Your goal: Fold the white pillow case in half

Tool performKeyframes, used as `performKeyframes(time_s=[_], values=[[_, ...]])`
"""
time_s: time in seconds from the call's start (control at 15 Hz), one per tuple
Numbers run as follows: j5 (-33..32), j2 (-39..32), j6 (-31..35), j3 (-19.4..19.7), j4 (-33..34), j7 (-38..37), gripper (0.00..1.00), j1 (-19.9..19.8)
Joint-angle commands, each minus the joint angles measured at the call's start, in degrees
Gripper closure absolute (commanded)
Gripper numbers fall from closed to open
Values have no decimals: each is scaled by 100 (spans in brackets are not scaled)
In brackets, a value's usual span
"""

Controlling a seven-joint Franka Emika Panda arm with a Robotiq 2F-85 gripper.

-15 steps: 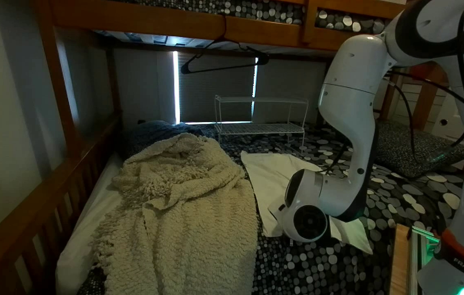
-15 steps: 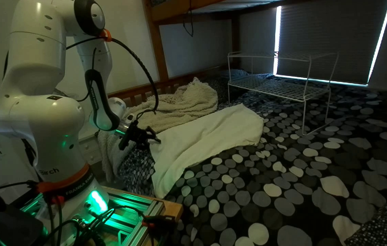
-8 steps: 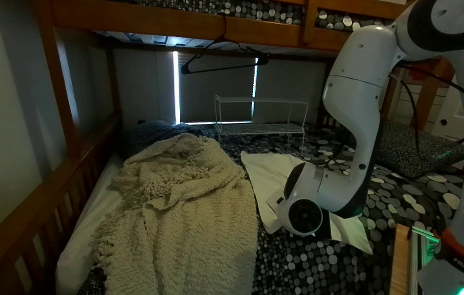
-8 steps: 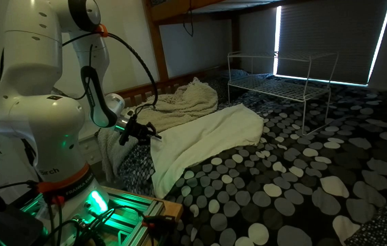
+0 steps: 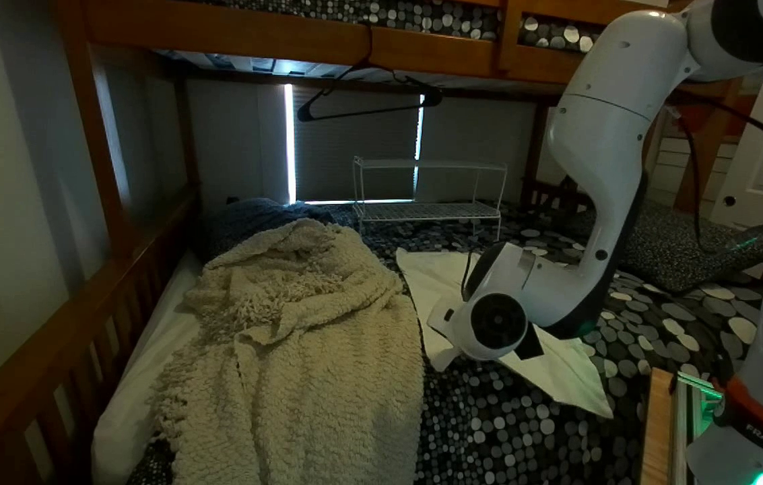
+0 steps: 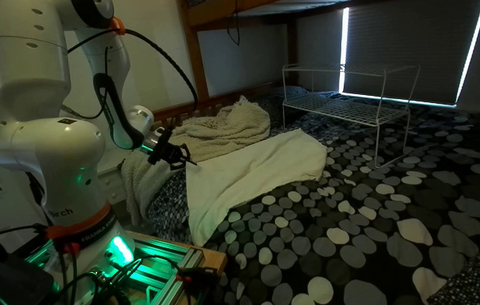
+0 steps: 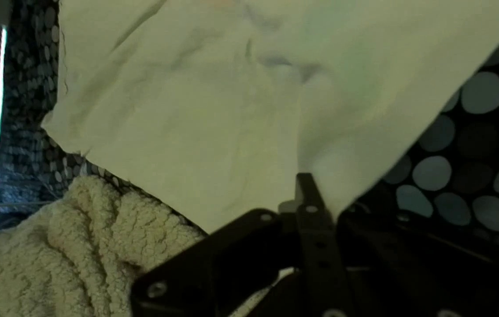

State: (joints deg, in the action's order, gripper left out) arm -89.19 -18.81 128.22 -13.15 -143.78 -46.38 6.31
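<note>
The white pillow case (image 5: 432, 279) lies spread and wrinkled on the black-and-white bedcover in both exterior views (image 6: 261, 165). My gripper (image 6: 192, 162) is at its corner on the blanket side. In the wrist view the cloth (image 7: 231, 110) narrows to a point at the fingers (image 7: 307, 185), which are shut on that corner. The corner and the edge beside it are lifted a little off the bed; most of the cloth still lies flat. In an exterior view, the wrist hides the fingertips and part of the cloth.
The cream knitted blanket (image 5: 327, 377) lies bunched right beside the pillow case, also in the wrist view (image 7: 55, 264). A white wire shelf (image 6: 341, 112) stands behind the cloth. A black hanger (image 5: 368, 111) hangs from the upper bunk. A dark pillow (image 5: 677, 249) lies near the arm.
My gripper has risen and drawn slightly back toward the robot and the blanket side. The held corner of the pillow case has come up with it; the far part has not moved.
</note>
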Motion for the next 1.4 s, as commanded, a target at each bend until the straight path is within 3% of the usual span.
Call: performKeyframes(time_s=[0.0, 0.27, 0.33, 0.47, 0.87, 1.13, 1.33], values=[[773, 446, 471, 55, -227, 1559, 100, -136], [1765, 938, 492, 190, -157, 3285, 100, -235], [1358, 482, 373, 246, -75, 2541, 99, -42], [1607, 715, 370, 292, -17, 3036, 99, -81], [1769, 908, 265, 333, 17, 3371, 100, -126], [2021, 1206, -249, 595, 247, 3972, 100, -286], [1804, 1439, -375, 890, 544, 4200, 100, -444]])
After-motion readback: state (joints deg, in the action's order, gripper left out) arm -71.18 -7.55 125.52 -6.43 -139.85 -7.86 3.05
